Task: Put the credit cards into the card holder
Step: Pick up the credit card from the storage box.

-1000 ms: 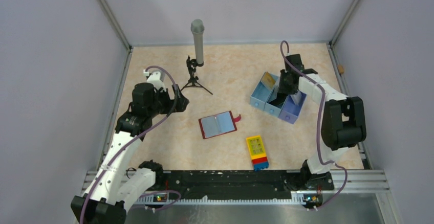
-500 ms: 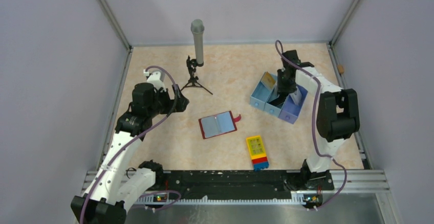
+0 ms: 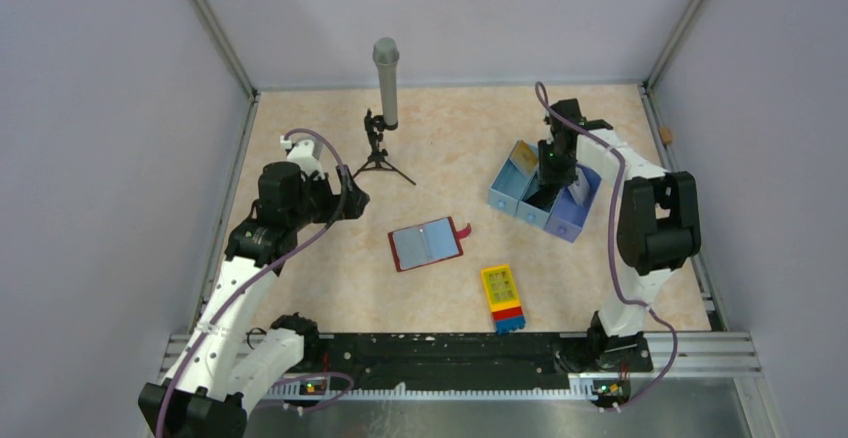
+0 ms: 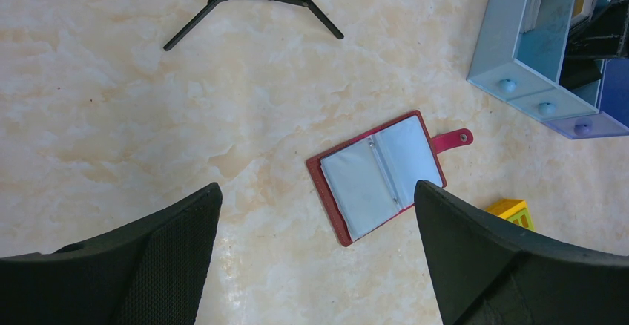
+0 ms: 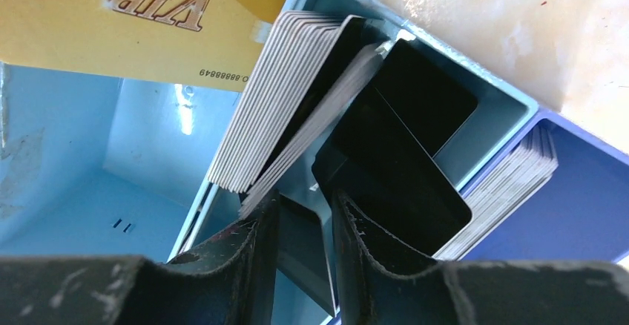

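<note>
The right tool (image 5: 304, 208) has swung upright into the light-blue three-compartment plastic tray (image 5: 491, 81) at far right, jaws narrowed among standing gold, dark and pale credit cards (image 5: 415, 154), grip uncertain, so a pick looks near; the open dark-red folding card holder (image 4: 378, 176) lies empty on the middle of the desk (image 3: 330, 288), and the left tool (image 4: 317, 191) gapes wide.

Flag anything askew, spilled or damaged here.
Only the cards in the tray: in the right wrist view the pale stack fans out and leans, and the dark cards lie splayed at differing angles in the middle compartment. The card holder lies open and flat; nothing spilled or visibly damaged.
</note>
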